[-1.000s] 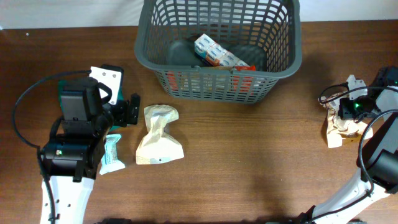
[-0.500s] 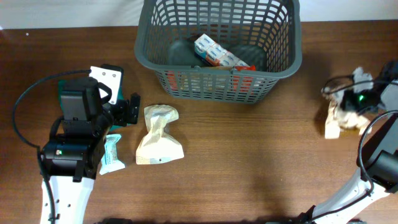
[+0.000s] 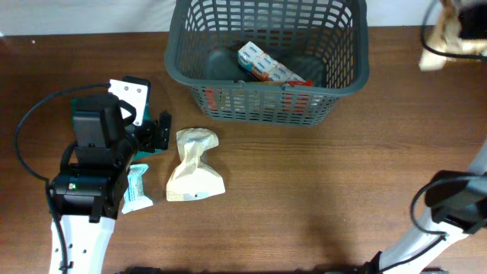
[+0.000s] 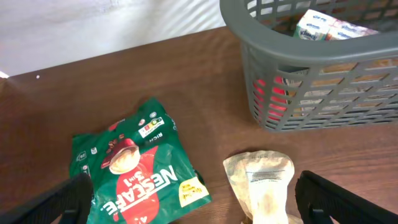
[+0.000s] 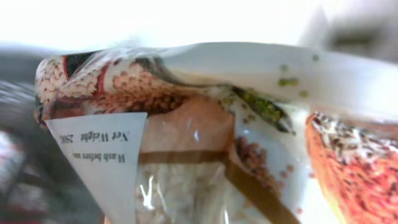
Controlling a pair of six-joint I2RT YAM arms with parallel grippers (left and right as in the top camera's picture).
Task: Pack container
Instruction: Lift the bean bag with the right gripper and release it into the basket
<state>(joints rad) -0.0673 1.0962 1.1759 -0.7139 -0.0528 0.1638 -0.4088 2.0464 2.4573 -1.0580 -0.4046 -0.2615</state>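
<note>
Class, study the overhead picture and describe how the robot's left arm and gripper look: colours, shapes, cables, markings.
The left arm has a white lower link and a boxy black body with a small green light. A white plate sits at the wrist. A thin black cable loops out beside it. The left gripper is black, with two blunt fingers.

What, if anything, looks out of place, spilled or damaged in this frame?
Nothing is spilled or torn. The beige pouch lying on the table is crumpled and pinched at its neck. The right gripper holds a printed packet at the overhead view's far right edge, right of the container; the packet fills the blurred right wrist view.
</note>
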